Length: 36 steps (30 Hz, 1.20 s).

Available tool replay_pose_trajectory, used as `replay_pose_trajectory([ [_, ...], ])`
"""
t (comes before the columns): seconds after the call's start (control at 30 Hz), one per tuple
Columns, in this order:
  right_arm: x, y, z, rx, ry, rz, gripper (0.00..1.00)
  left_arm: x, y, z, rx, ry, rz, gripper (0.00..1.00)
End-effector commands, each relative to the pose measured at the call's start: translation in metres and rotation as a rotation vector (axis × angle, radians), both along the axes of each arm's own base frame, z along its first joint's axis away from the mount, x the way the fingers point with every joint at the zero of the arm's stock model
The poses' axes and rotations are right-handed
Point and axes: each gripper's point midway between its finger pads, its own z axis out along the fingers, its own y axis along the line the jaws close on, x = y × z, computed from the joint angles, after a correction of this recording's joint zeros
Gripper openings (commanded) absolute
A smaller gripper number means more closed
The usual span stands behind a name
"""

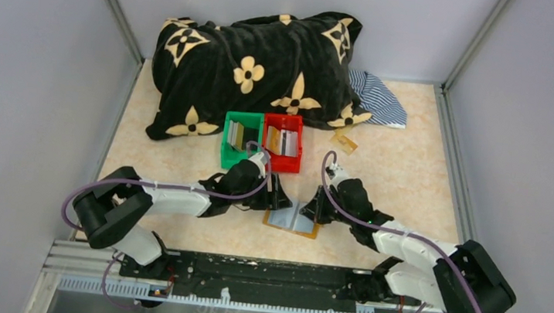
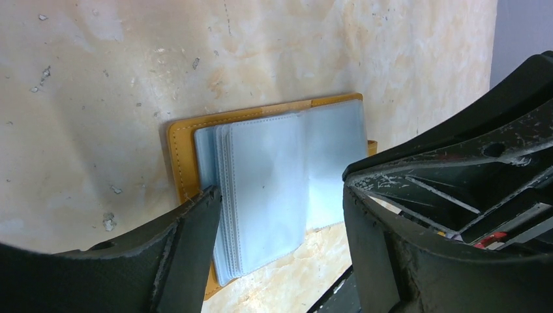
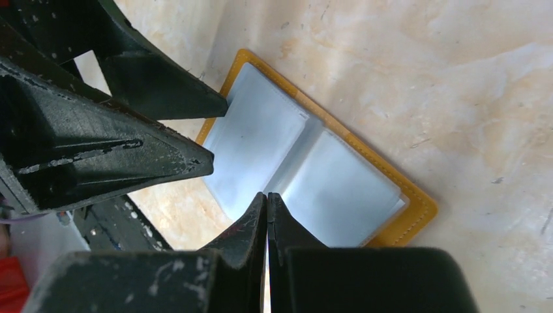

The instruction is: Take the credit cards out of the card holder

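Right gripper: clenched empty, tips at the fold of the card holder.
Left gripper: released, jaws straddling the pocket stack.
Card holder: open on the table, between both arms.
Bins: green bin and red bin just behind, credit cards upright inside.
Loose card: right of the red bin.
Black flowered blanket: at the back.

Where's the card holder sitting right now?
In the top view the card holder lies open on the table, between the jaws of the left gripper and the right gripper, nearer the arm bases than the red bin.
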Motion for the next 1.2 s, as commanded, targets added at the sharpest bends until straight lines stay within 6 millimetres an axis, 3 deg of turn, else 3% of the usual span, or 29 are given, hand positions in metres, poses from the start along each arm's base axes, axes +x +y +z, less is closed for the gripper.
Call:
replay_pose_trajectory([
  [0.0,0.012,-0.004,0.01,-0.062,-0.046,-0.016,0.0,0.001,-0.007,0.013,-0.034,-0.027,-0.02,0.74],
  [0.2,0.008,0.002,-0.01,-0.036,0.002,-0.007,0.0,0.0,0.001,0.03,-0.037,-0.064,-0.005,0.74],
  [0.4,0.002,0.003,-0.034,-0.045,0.051,0.001,0.0,-0.005,-0.004,0.028,-0.057,-0.046,-0.036,0.74],
  [0.6,0.002,0.004,-0.036,-0.036,0.062,-0.001,0.0,-0.011,-0.007,0.011,-0.063,0.0,-0.051,0.74],
  [0.87,0.001,0.003,-0.042,-0.044,0.074,-0.002,0.0,-0.014,-0.012,0.003,-0.065,0.023,-0.072,0.74],
  [1.17,-0.001,0.004,-0.052,-0.045,0.098,0.0,0.0,-0.014,-0.021,0.013,-0.089,0.015,-0.101,0.73],
])
